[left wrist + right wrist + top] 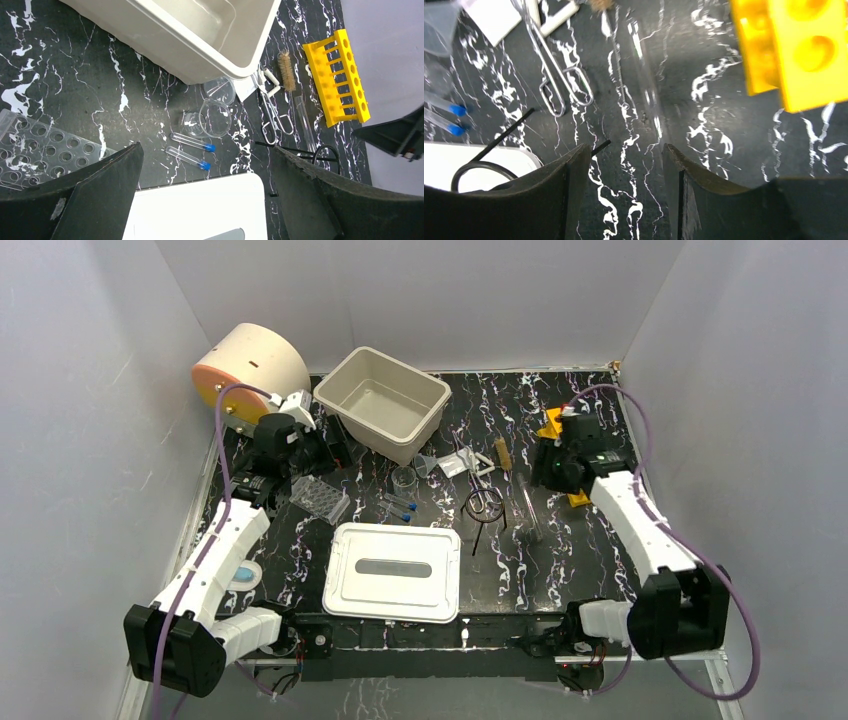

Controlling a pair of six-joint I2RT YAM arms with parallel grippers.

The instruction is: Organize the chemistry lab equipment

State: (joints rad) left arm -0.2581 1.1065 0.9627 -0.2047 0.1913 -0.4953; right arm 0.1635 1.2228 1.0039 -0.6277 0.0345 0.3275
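Observation:
The lab equipment lies loose on the black marbled table. In front and to the right of the beige bin [385,400] are a clear beaker [215,117], a funnel [220,90], two blue-capped vials [192,141], metal forceps [556,75], a tan brush [287,70], a glass tube [644,75] and the black ring stand [484,505]. My right gripper [625,147] hovers low over the table, jaws apart, with the tube's near end just inside its right fingertip [669,150]. My left gripper [206,146] hangs wide open beside the beige bin's left side, holding nothing.
A white lid [392,570] lies at the front centre, and a clear well plate [320,498] sits to its left. A yellow tube rack [340,75] stands right of the brush, close to the right gripper. The big cream cylinder [250,365] stands at the back left.

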